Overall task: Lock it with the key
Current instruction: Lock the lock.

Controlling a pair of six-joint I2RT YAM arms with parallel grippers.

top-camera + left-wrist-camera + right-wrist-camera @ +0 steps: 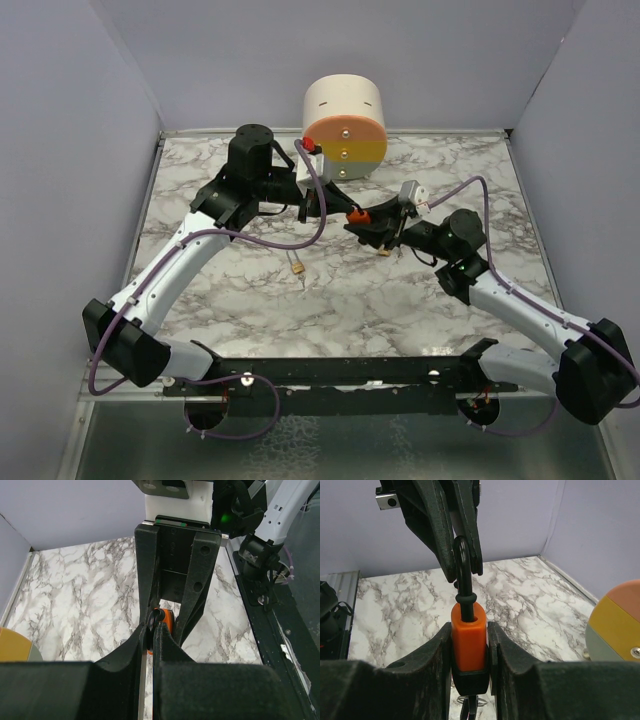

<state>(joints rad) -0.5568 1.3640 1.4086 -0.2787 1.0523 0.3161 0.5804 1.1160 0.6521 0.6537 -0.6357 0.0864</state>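
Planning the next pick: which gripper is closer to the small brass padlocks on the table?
Right, narrowly. The left gripper hangs behind the small brass padlocks; the right gripper is slightly lower. Both hold the orange padlock.

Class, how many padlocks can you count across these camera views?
3. One orange-bodied padlock with a black shackle, held mid-air: shackle in the left tool, body in the right tool. Two small brass padlocks lie on the marble tabletop. Others may be hidden.
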